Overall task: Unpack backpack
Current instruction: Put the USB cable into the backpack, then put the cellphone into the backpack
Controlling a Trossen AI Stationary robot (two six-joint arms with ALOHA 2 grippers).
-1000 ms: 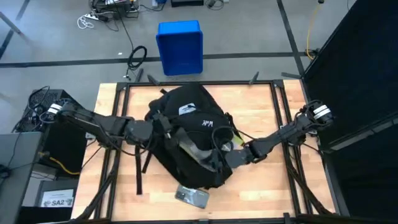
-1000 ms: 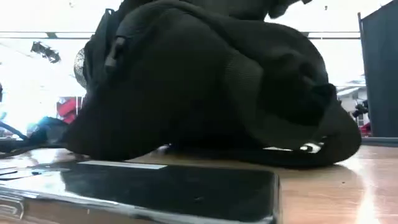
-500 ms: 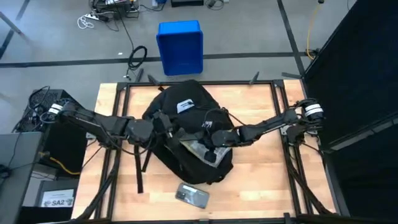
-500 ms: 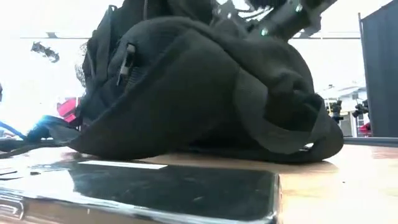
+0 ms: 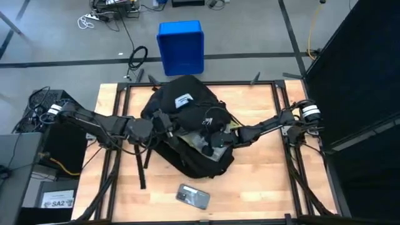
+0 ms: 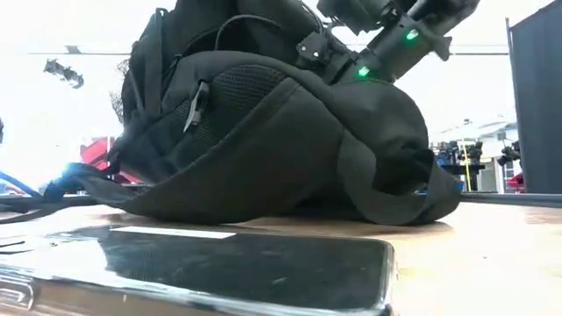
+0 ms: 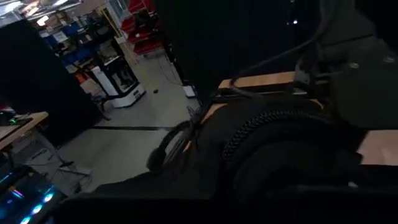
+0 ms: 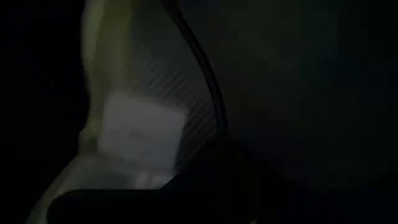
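Left arm: reaches in from the table's left edge; the left gripper (image 5: 164, 122) is pressed against the left flank of the backpack (image 5: 187, 106), at the edge of its opening.
Left gripper state: buried in black fabric in the high view, and its wrist view shows fabric, a braided strap (image 7: 261, 127) and the room beyond, but not the fingers, so whether its fingers are parted or clamped cannot be told.
Backpack: lies on the wooden table (image 5: 262, 181) near its middle, between the two grippers, its white label (image 5: 182, 98) facing up beyond the left gripper; in the low view it bulks as a dark mound (image 6: 263, 132) with a zipper pull (image 6: 198, 105) hanging on its side.
Right gripper: the right gripper (image 5: 209, 142) is pushed into the backpack's open mouth, just right of the left gripper.
Right gripper state: cannot be told; its wrist view is dark, showing only pale yellow-green lining (image 8: 124, 124) and a black cord (image 8: 208, 87).
Phone: a phone (image 5: 192, 197) lies flat on the table on the near side of both grippers, apart from the backpack.
Blue box: a blue box (image 5: 181, 47) stands on the floor beyond the table's far edge.
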